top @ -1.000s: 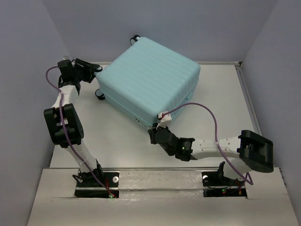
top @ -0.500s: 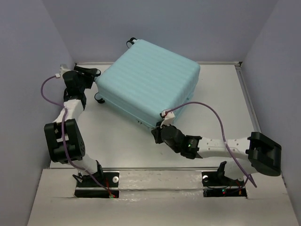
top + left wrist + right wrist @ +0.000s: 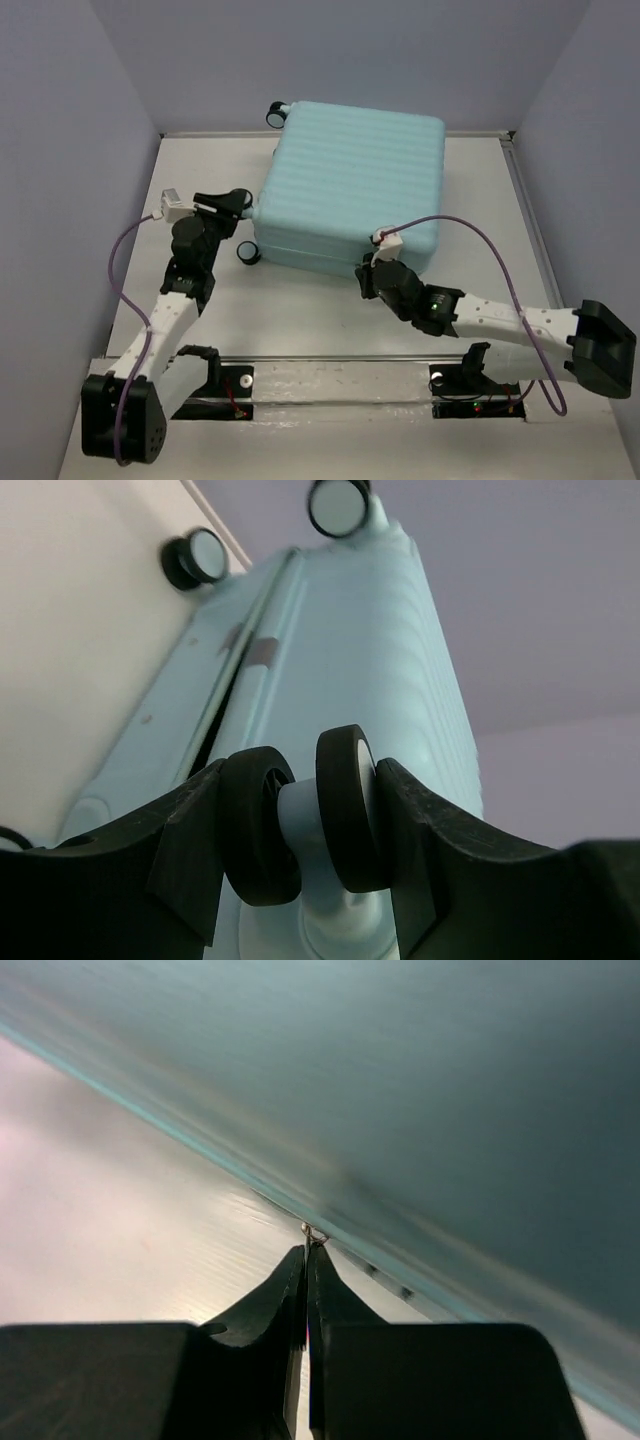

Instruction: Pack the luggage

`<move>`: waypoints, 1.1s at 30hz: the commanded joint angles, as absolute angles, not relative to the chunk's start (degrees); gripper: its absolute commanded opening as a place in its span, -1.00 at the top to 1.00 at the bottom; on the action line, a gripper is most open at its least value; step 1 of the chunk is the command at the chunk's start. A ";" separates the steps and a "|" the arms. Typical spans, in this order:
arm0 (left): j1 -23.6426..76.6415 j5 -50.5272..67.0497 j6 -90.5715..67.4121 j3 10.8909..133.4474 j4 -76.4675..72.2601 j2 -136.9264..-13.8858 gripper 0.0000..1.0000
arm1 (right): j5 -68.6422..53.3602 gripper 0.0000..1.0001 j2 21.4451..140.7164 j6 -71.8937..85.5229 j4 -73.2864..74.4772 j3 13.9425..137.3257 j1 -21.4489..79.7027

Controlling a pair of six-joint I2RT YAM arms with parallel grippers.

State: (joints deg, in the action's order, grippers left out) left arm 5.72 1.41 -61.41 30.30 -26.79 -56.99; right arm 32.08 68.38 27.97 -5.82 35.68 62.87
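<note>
The luggage [image 3: 350, 170] is a pale aqua ribbed suitcase lying flat and closed at the back middle of the table. My left gripper [image 3: 238, 203] is at its left side, gripping a black-and-white caster wheel [image 3: 345, 810], one finger on each side of the twin wheel. In the left wrist view the luggage side [image 3: 330, 650] runs away with two more wheels at its far end. My right gripper [image 3: 368, 272] is at the near edge of the luggage, jaws pressed together on a small metal zipper pull [image 3: 312, 1232]. The luggage shell [image 3: 420, 1090] fills that view, blurred.
Another caster wheel [image 3: 247, 253] rests on the table below my left gripper, and one [image 3: 275, 113] sticks out at the back left corner. Grey walls enclose the table on the left, back and right. A raised rail [image 3: 520, 180] runs along the right edge.
The luggage has swung counterclockwise and shifted right. My left gripper has come forward and right with the wheel in it. My right gripper has moved right along the near edge.
</note>
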 commanded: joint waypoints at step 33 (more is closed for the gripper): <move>69.08 -22.16 -51.51 35.76 -23.36 -60.78 0.88 | 10.80 0.86 46.34 23.72 -11.44 22.15 62.14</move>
